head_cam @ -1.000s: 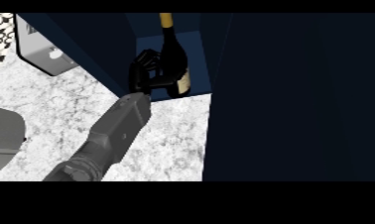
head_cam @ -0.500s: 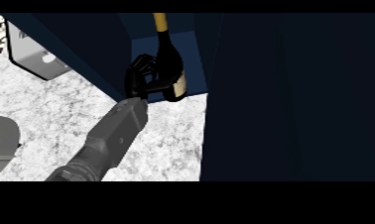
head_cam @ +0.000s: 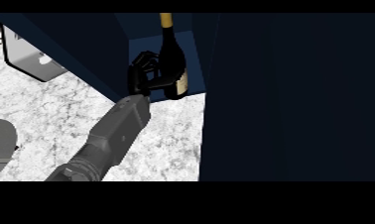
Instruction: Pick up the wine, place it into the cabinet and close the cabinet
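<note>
1. Clearly, we see one grey forearm (head_cam: 110,141) rising from the lower left of the frame toward the centre, ending in a black robot hand (head_cam: 144,75).
2. We cannot say from the frame alone which arm this is; it enters at the lower left, so we read it as the left robot hand.
3. Its fingers are curled round the body of the wine (head_cam: 171,64), so the robot hand is grasping the bottle.
4. We find the wine in the upper middle of the frame: a dark bottle standing upright, its yellow-gold neck at the top and a pale label showing at its lower right side.
5. We see the bottle inside the narrow opening of the dark blue cabinet (head_cam: 88,44), between the cabinet's left wall and a large dark panel (head_cam: 293,99) that fills the right half of the frame.
6. Whether the bottle's base touches the cabinet floor we cannot tell.
7. We see the speckled white tabletop (head_cam: 51,114) across the lower left.
8. A white-grey boxy object (head_cam: 29,59) with a black edge lies at the upper left edge of the frame, only partly visible.
9. A grey shape (head_cam: 6,141) shows at the far left edge.
</note>
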You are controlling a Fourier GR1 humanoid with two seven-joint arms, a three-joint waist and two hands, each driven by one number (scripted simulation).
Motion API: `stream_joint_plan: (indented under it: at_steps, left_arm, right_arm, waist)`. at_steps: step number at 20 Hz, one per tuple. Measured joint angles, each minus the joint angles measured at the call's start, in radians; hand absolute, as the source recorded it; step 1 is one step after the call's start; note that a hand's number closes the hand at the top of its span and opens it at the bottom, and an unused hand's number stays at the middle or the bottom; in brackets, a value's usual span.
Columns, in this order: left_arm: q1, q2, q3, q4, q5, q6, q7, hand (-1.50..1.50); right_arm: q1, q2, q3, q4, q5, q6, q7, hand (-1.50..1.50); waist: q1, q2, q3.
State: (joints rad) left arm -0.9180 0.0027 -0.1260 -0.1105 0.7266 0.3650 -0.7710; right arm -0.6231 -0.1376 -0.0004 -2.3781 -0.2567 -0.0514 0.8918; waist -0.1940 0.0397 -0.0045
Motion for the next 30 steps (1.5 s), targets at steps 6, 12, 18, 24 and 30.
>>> stream_joint_plan:
  at_steps: [6, 12, 18, 24, 30]
  left_arm:
    - [-0.043, -0.002, -0.016, -0.012, 0.019, 0.035, 0.023, 1.50]
    - [-0.112, -0.003, -0.024, -0.009, 0.033, 0.084, 0.066, 1.50]
    - [-0.164, -0.003, -0.027, 0.005, 0.038, 0.108, 0.091, 1.50]
    - [-0.210, -0.003, -0.011, 0.028, 0.053, 0.121, 0.149, 1.50]
    - [-0.249, 0.004, -0.001, 0.052, 0.056, 0.148, 0.175, 1.50]
  right_arm:
    - [0.014, -0.005, -0.012, 0.001, -0.008, 0.008, -0.003, -1.50]
    - [0.027, -0.010, -0.029, 0.004, -0.012, 0.015, -0.014, -1.50]
    - [0.038, -0.016, -0.045, 0.004, -0.015, 0.022, -0.019, -1.50]
    - [0.048, -0.024, -0.057, 0.004, -0.020, 0.033, -0.027, -1.50]
    - [0.061, -0.024, -0.066, 0.004, -0.021, 0.041, -0.041, -1.50]
  waist:
    - [0.007, 0.000, 0.000]
    - [0.017, 0.002, 0.002]
    - [0.028, 0.006, 0.002]
    - [0.036, 0.009, 0.003]
    - [0.040, 0.015, 0.003]
